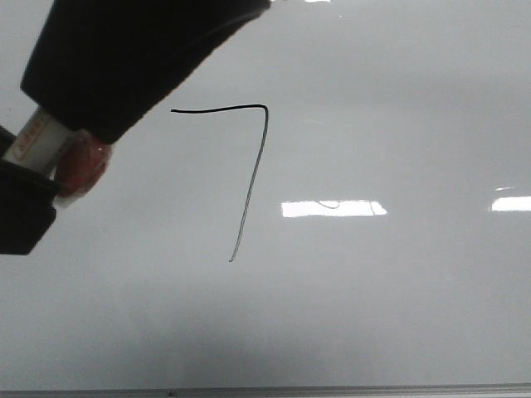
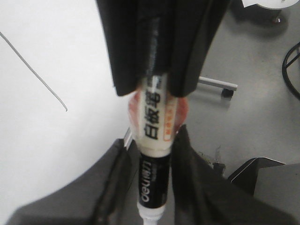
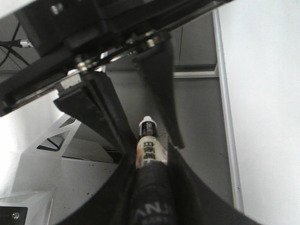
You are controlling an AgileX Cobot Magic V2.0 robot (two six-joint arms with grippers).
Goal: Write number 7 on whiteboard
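The number 7 [image 1: 253,174] is a thin black line figure on the whiteboard [image 1: 373,298], with a short top stroke and a long slanted downstroke. The end of its downstroke shows in the left wrist view [image 2: 37,76]. Both grippers are off the board at the upper left, shut on one whiteboard marker [image 1: 33,137]. My left gripper [image 1: 33,178] [image 2: 152,154] grips the marker's [image 2: 157,117] black end with the white tip. My right gripper [image 1: 83,124] [image 3: 150,159] grips the marker's [image 3: 147,150] other, black-covered end. No pen tip touches the board.
Bright glare patches [image 1: 333,208] lie right of the figure. The board's grey frame edge [image 1: 332,390] runs along the bottom. Beyond the board's edge [image 3: 225,117] are grey floor, a metal bar [image 2: 218,84], black cables [image 2: 293,70] and a white stand [image 3: 47,154].
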